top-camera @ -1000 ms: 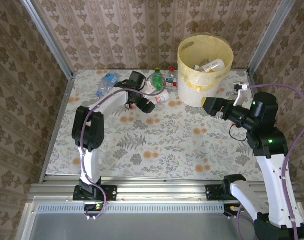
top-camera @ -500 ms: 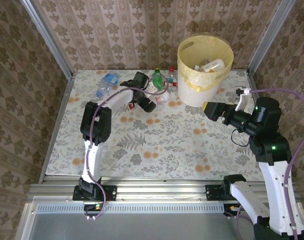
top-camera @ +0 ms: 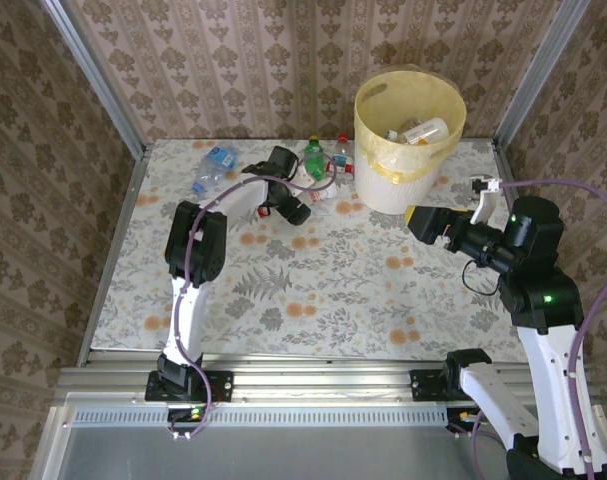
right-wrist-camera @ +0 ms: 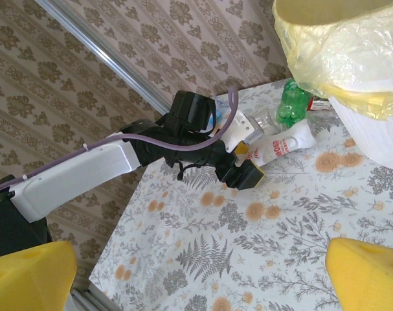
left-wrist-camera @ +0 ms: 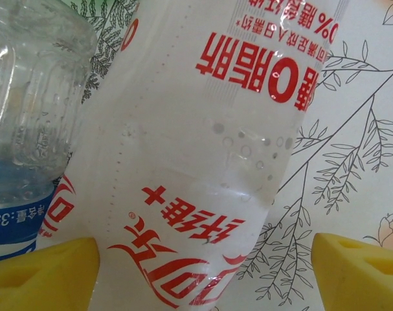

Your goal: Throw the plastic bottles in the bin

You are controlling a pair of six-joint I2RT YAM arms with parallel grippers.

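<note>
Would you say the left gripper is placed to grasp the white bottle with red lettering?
Probably yes: the left gripper stands open with the white bottle between its fingers, though a blue-labelled bottle lies close beside it.

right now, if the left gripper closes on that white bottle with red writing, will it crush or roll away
Probably light: the white bottle looks empty, with only droplets inside. Its translucent plastic wall may dent under the fingers. Lying on its side on the table, it could roll if nudged off-centre.

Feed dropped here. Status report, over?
Left gripper open, straddling red-lettered bottle. Right gripper open, empty. Blue-labelled bottle close beside. Bin upright.
</note>
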